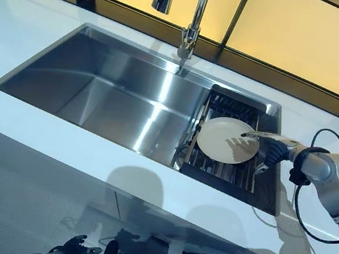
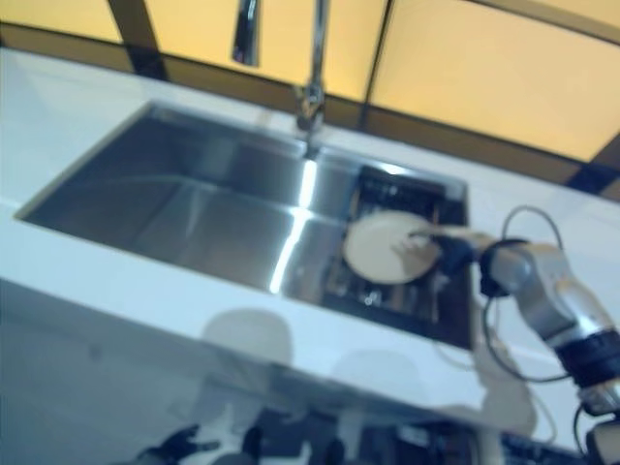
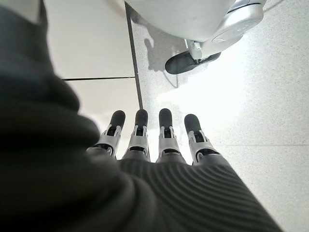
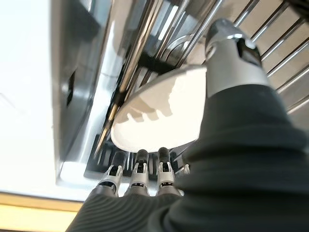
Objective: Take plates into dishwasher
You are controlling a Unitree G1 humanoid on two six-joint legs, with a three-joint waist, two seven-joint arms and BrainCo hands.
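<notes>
While right hand (image 1: 272,150) reaches for it — one plate (image 1: 226,140), one rack (image 1: 223,173).

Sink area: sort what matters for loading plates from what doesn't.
Job:
plate on the drying rack
right hand, open, reaching for the plate's rim

Not involved:
sink
faucet
countertop
left hand, low, idle

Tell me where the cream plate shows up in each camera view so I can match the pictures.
Left eye view: plate right of centre, on the drying rack in the sink.
Right eye view: plate right of centre, same rack.
Left wrist view: not in it; only floor.
Right wrist view: plate fills the centre, between the right hand's thumb and fingers.
Shared landmark: the rack's bars.
</notes>
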